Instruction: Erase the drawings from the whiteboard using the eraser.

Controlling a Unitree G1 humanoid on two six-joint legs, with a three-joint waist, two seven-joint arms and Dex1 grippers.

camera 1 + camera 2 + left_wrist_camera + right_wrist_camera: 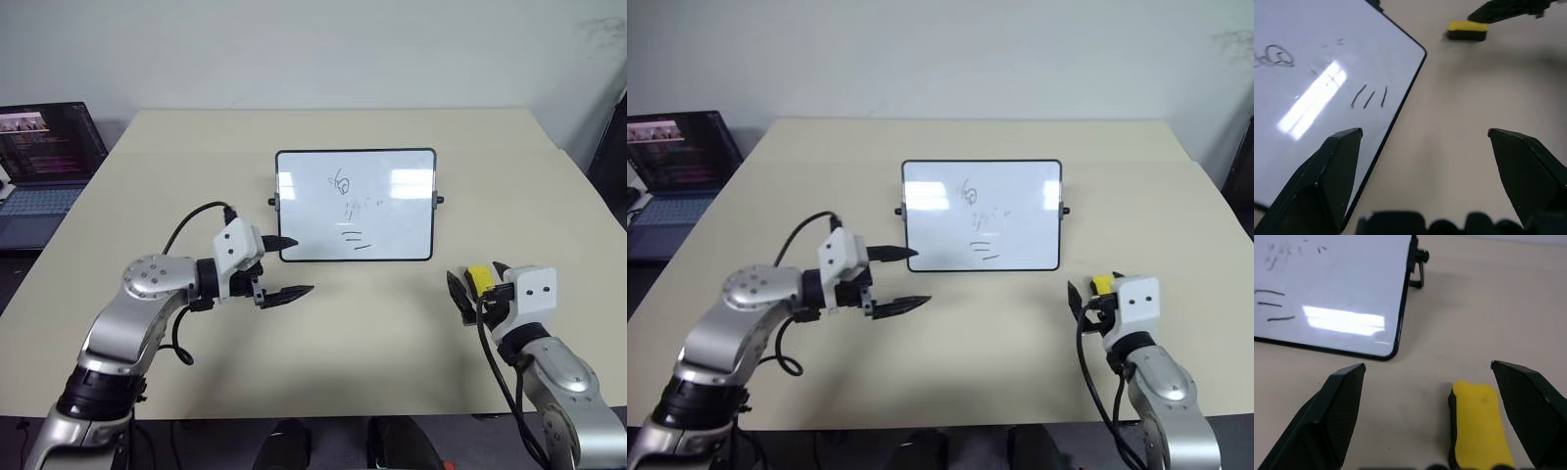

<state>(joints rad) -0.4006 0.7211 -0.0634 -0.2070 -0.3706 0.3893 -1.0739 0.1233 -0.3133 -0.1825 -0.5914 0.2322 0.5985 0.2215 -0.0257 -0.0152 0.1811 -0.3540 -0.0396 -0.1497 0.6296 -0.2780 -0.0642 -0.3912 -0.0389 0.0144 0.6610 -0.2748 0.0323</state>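
Observation:
The whiteboard stands propped near the middle of the tan table, with the drawings, a loop, squiggles and short lines, on its centre. My left gripper is open, pointing right, just in front of the board's lower left corner; the left wrist view shows the three short lines close ahead. The yellow eraser lies on the table to the right of the board. My right gripper is open with a finger on either side of the eraser, nothing gripped.
An open laptop sits at the far left beside the table. A black knob and a stand leg stick out from the board's right side.

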